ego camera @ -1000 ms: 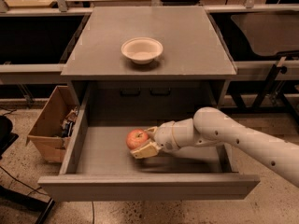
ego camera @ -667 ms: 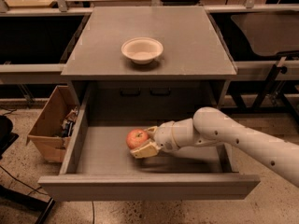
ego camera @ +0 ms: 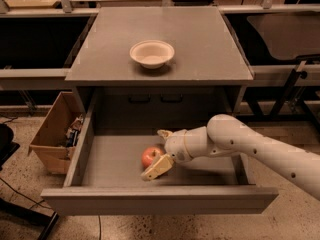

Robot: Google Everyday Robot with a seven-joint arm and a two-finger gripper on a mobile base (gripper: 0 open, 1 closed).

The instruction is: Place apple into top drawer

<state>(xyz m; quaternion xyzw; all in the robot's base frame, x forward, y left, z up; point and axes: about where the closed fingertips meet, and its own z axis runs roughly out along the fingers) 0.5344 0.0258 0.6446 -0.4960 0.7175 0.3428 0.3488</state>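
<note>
Camera view shows the tool [ego camera: 153,154] low inside the open top drawer [ego camera: 160,200], its fingers now spread apart instead of clamped on the apple [ego camera: 150,156], which lies between them on the drawer floor, slightly nearer than before.

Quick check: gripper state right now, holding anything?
Gripper: open, low inside the top drawer, fingers spread either side of the apple, which sits on the drawer floor, not clamped.

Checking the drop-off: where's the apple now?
Camera view: the apple lies on the floor of the top drawer, left of centre, within the open gripper.
</note>
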